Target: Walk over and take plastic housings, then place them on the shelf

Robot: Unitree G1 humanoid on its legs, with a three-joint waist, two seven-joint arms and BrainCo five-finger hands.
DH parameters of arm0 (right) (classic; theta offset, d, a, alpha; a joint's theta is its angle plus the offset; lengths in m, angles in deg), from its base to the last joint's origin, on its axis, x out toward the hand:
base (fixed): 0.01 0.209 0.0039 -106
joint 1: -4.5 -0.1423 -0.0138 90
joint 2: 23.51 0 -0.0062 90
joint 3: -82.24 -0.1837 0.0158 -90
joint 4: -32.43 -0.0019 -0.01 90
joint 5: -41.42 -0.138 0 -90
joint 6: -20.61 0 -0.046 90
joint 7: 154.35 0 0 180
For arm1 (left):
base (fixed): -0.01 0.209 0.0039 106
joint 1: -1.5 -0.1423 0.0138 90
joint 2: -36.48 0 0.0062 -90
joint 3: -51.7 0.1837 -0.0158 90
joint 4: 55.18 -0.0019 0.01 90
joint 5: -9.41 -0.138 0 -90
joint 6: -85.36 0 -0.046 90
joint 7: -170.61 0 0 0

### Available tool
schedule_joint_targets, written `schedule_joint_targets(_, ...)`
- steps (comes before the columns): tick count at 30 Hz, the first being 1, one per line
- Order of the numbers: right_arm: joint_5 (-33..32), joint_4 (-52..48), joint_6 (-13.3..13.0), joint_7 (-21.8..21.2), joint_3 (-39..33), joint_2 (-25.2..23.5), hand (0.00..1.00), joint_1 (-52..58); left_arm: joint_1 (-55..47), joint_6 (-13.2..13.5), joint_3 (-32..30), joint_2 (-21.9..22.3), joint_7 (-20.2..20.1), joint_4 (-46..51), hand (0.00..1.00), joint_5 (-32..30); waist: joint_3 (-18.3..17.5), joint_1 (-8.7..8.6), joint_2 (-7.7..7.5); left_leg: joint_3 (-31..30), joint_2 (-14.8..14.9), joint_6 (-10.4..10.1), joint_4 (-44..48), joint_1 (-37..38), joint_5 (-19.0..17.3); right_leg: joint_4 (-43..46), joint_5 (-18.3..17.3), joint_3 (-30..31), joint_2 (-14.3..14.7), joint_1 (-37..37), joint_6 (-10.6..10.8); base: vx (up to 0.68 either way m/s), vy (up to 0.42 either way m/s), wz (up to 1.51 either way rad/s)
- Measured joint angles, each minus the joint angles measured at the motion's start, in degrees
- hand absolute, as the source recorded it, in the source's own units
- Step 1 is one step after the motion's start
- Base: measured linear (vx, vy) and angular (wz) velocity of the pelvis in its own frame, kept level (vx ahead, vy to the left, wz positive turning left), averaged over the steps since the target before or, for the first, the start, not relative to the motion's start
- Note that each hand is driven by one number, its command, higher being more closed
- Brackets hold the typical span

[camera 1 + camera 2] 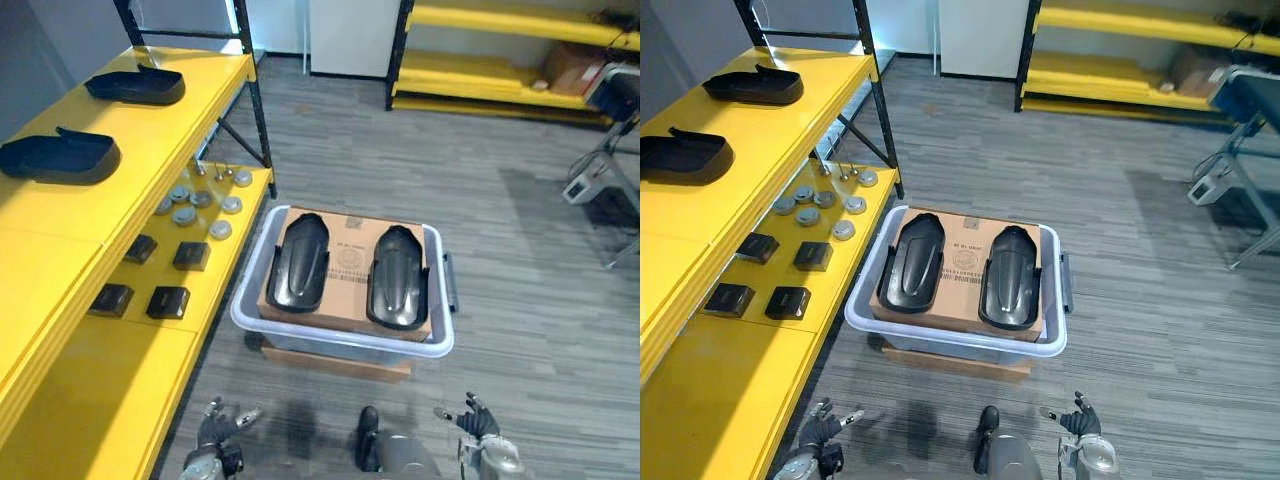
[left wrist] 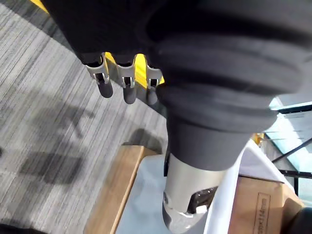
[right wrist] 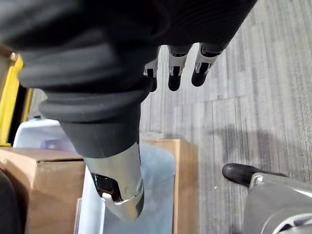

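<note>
Left hand, right hand, glossy, seemingly plastic housings

Bright, even light is coming from overhead. It is laying a soft sheen along the upper board of the yellow shelf, while the lower board is sitting a shade darker. The two black plastic housings on the cardboard box are catching pale streaks along their curved backs. A broad soft shadow is darkening the grey floor beyond the far right corner of the crate. The silver thumb of the right hand is glinting.
</note>
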Motion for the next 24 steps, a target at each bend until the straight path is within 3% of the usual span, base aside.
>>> schedule_joint_targets(3,-0.02,-2.22,-0.59,0.65,-2.56,0.08,0.0,0.11,0.69,0.02,0.83,0.49,-0.79,-0.15,0.0,-0.01,-0.51,0.98,0.54,-2.8,0.24,-0.51,-11.68,-1.5,1.22,-1.08,-0.25,1.06,0.22,1.15,0.39,0.18,0.023,-0.27)
schedule_joint_targets(4,-0.02,-2.2,-0.58,1.08,-3.23,0.21,0.0,0.38,1.16,0.02,0.85,0.54,-0.83,-0.77,0.0,-0.01,-0.96,0.91,1.5,-3.32,0.72,-1.33,-16.83,-2.05,6.03,-1.31,-0.46,1.28,0.76,1.29,0.98,0.13,0.113,-0.28)
schedule_joint_targets(9,-0.04,-2.37,-0.31,1.11,-3.5,-1.72,0.0,3.58,1.6,0.05,0.81,0.05,-0.77,-2.28,0.0,-0.06,-2.52,0.97,0.58,1.42,-1.83,-0.55,-23.84,2.3,7.32,-3.96,0.76,5.61,-1.22,1.52,3.79,0.1,0.136,-0.35)
schedule_joint_targets(16,-1.96,-3.24,-0.15,1.6,-9.57,-1.56,0.0,3.83,1.61,0.12,0.63,-1.73,-0.79,-2.8,0.0,-0.86,-2.83,0.78,0.24,5.82,-3.55,-0.2,-27.82,5.87,7.92,-6.03,1.9,10.12,-1.81,1.74,5.13,0.06,0.07,-0.36)
schedule_joint_targets(18,-3.37,-8.64,-0.08,2.69,-12.61,-0.75,0.0,4.28,1.32,0.15,0.39,-2.21,-0.85,-2.73,0.0,-1.16,-3.26,0.65,0.11,6.94,-3.81,-0.19,-28.94,7.23,7.91,-6.73,2.11,10.93,-1.75,2.39,5.43,0.01,0.013,-0.24)
schedule_joint_targets(24,-3.92,-29.04,-0.58,3.9,-12.3,1.33,0.0,4.82,-0.55,0.21,0.67,-2.15,-0.98,-1.65,0.0,-1.55,-4.2,-0.56,-0.76,7.56,-4.03,-0.15,-29.51,7.51,7.89,-7.51,2.86,12.08,-1.64,2.28,5.52,-0.04,-0.013,-0.09)
